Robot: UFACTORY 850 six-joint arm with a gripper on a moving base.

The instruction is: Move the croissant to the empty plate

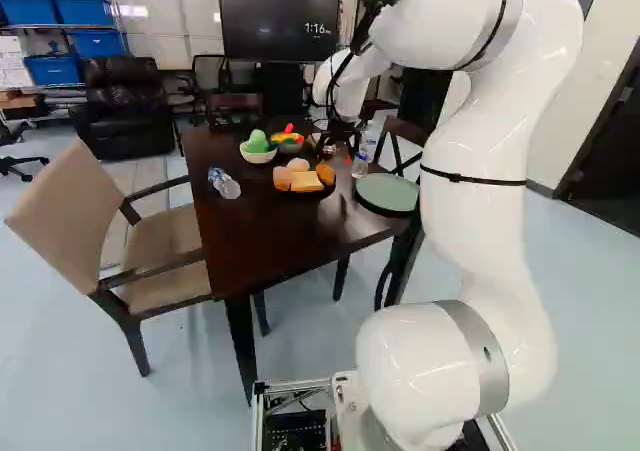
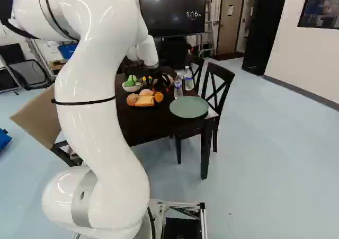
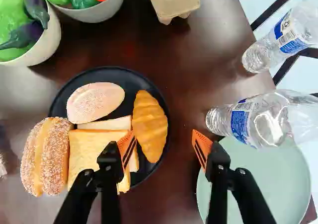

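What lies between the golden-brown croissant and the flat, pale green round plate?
In the wrist view: the edge of the black round plate, then bare dark wooden tabletop, with one orange-padded finger of the open black gripper above that stretch.

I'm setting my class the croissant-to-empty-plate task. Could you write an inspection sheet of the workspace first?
Surface: dark table, spills, nothing seen.
Job's things: croissant on black plate, beside sliced bread; green plate empty.
Clutter: two upright bottles near the green plate; two filled bowls; another bottle lying down.
Gripper: open, one finger by the croissant, nothing held.
Cables: black cable beside the arm; none seen across the plates.
Surroundings: chairs at the table; screen behind.
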